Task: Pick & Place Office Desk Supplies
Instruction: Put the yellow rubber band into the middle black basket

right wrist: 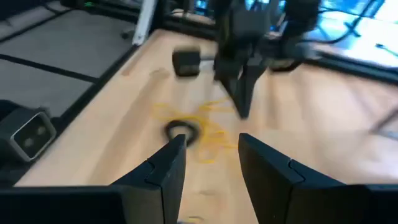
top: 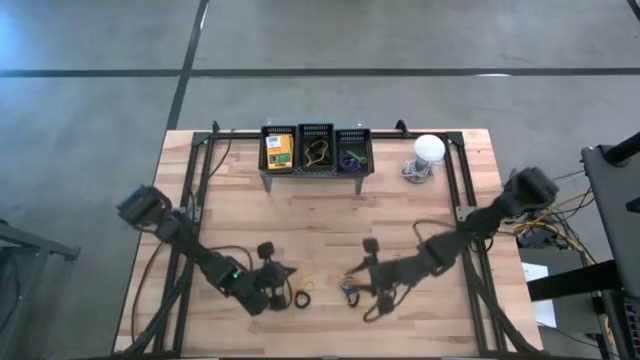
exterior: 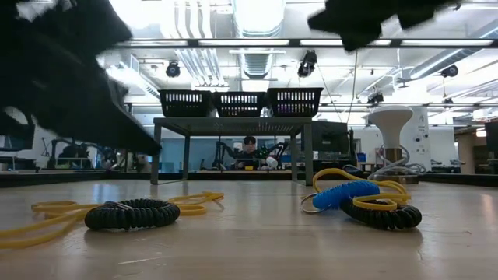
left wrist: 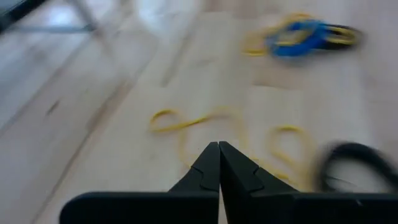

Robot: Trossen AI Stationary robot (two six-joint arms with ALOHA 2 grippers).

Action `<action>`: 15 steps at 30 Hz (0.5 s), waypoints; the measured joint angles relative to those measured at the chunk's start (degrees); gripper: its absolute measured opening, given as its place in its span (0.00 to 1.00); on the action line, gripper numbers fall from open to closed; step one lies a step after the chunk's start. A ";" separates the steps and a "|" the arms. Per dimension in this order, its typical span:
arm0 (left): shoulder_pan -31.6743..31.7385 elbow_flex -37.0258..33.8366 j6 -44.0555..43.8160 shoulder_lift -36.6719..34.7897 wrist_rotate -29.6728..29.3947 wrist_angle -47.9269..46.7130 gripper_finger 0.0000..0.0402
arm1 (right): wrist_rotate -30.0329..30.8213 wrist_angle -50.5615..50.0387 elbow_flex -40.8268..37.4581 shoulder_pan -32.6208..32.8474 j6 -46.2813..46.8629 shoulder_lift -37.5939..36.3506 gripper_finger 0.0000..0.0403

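Baskets: three black mesh baskets (top: 315,148) side by side on a grey shelf (top: 315,172) at the far edge of the counter (top: 330,225).
Basket contents: the left one holds one yellow-and-green crayon box (top: 279,150); the middle one holds yellow rubber bands (top: 318,152); the right one holds purple and green bands (top: 352,157). Their number cannot be told.
Coil ties on the counter: three — one black coil (exterior: 132,213) near the left gripper, one blue coil (exterior: 346,194), and a second black coil (exterior: 383,215) touching the blue one.
Loose yellow bands: a tangle (exterior: 54,214) around the lone black coil and more loops (exterior: 373,194) lying over the blue and black pair; no sure count.
White bulb: one (top: 428,150), upright at the far right of the counter, well apart from the supplies.
Left gripper (top: 283,290): low over the near middle of the counter, arm reaching in from the left, just beside the lone black coil; fingers (left wrist: 208,168) pressed together, holding nothing.
Right gripper (top: 350,283): well above the near middle, arm stretched in from the right, above the blue-and-black pile; fingers (right wrist: 165,165) spread with a clear gap, nothing between them.
Gap between grippers: they face each other, apart, with the yellow tangle between.
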 joint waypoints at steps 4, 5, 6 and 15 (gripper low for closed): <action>-2.67 7.73 -2.60 -1.70 3.23 -17.48 0.00 | 0.22 11.82 -1.40 1.68 0.18 8.67 0.36; -3.19 10.04 -5.72 -1.89 3.67 -23.66 0.00 | 0.22 13.54 -1.39 1.69 -0.56 10.60 0.36; -3.66 12.27 -8.99 -2.00 4.56 -29.34 0.00 | 0.23 14.33 -1.25 1.67 -1.24 12.45 0.36; -5.60 17.86 -29.63 -2.15 17.60 -52.26 0.03 | -0.35 12.87 3.61 -0.06 -2.42 19.89 0.34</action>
